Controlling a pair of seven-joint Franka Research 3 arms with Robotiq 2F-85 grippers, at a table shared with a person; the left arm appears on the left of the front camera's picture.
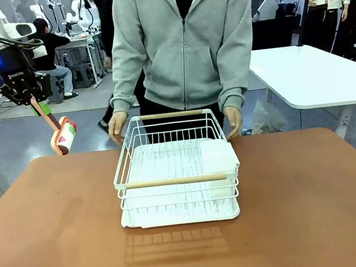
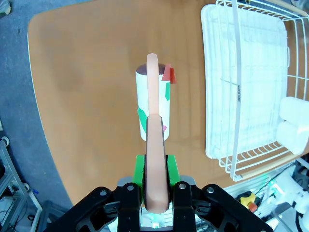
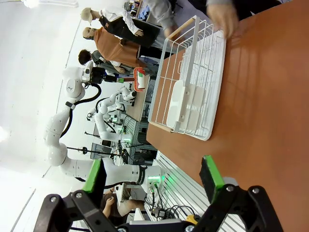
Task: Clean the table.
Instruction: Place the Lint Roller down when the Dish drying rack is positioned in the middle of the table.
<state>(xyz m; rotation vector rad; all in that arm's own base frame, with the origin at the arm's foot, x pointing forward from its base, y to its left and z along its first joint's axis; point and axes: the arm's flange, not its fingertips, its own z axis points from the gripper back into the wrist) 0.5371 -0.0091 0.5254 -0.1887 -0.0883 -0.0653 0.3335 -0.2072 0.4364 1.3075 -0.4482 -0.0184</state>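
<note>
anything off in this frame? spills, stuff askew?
Nothing spilled or damaged. The white wire rack sits square mid-table, person's hands just beside its far corners. Left gripper holds the lint roller in the air.

The table [image 1: 62, 247] has a smooth, matte reddish-brown top with rounded corners and spans nearly the full width of the front view. One item rests directly on it: a white wire rack [image 1: 176, 172], set near the middle, closer to the far edge than to the near one. The rack has two pale wooden bars across its top, one at the near end and one at the far end, and sits on a white drip tray [image 1: 180, 217] that contacts the tabletop. A white rectangular container [image 1: 219, 158] sits inside the rack at its right side. The rack casts a faint shadow on the surface toward the near edge.
</note>
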